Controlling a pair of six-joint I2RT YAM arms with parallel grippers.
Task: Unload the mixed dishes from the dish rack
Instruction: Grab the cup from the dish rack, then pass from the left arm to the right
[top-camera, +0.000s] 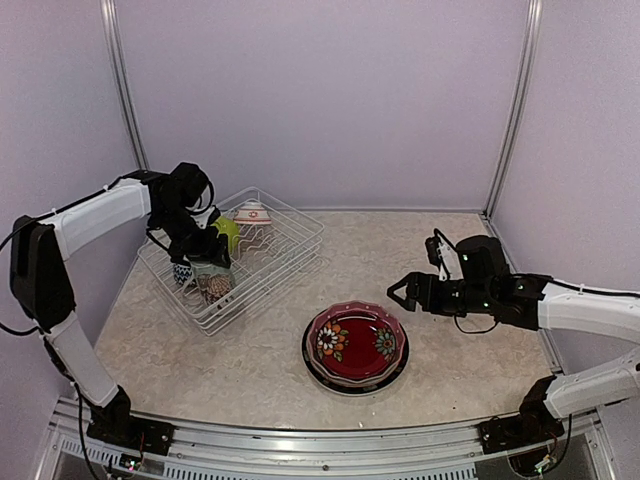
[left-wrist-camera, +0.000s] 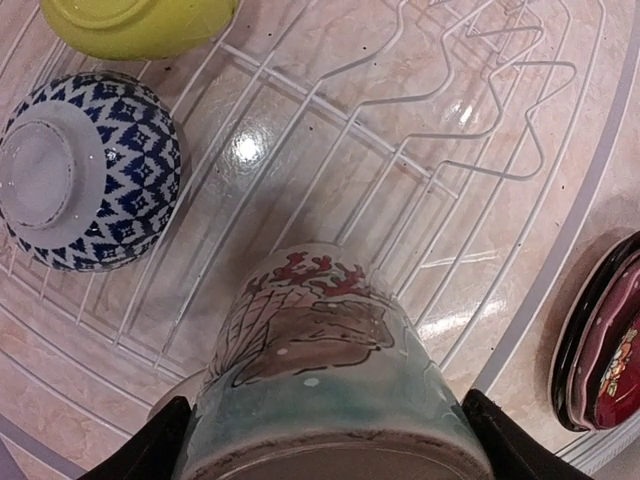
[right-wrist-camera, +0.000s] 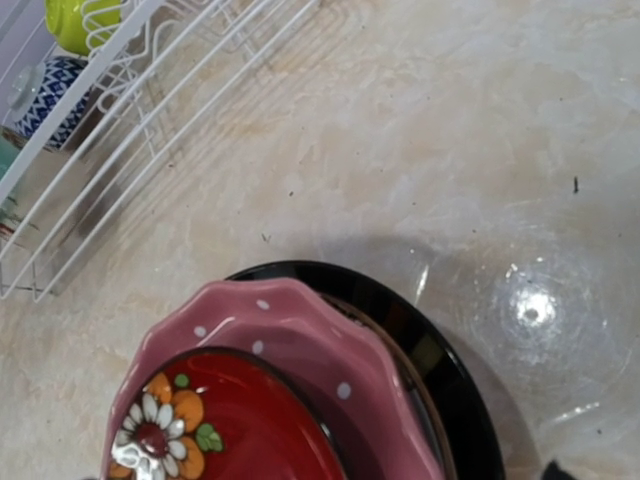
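Note:
The white wire dish rack (top-camera: 290, 250) stands at the back left. Inside it my left gripper (top-camera: 205, 262) is shut on the cream patterned mug (left-wrist-camera: 320, 370), with a black finger pressed to each side of it. Close by in the rack sit a blue-white bowl (left-wrist-camera: 90, 170), a lime green bowl (left-wrist-camera: 130, 20) and a red-white bowl (top-camera: 252, 212). A stack of plates (top-camera: 355, 345) lies on the table: red floral plate (right-wrist-camera: 220, 420) on top, pink dotted plate (right-wrist-camera: 300, 330) under it, black-rimmed plate (right-wrist-camera: 440, 370) lower down. My right gripper (top-camera: 400, 292) hovers open just right of the stack, holding nothing.
The beige marble tabletop (top-camera: 440, 240) is enclosed by pale purple walls with metal posts (top-camera: 510, 110). The rack's wavy plate slots (left-wrist-camera: 480, 100) hold nothing. A metal rail (top-camera: 320, 440) runs along the near edge between the arm bases.

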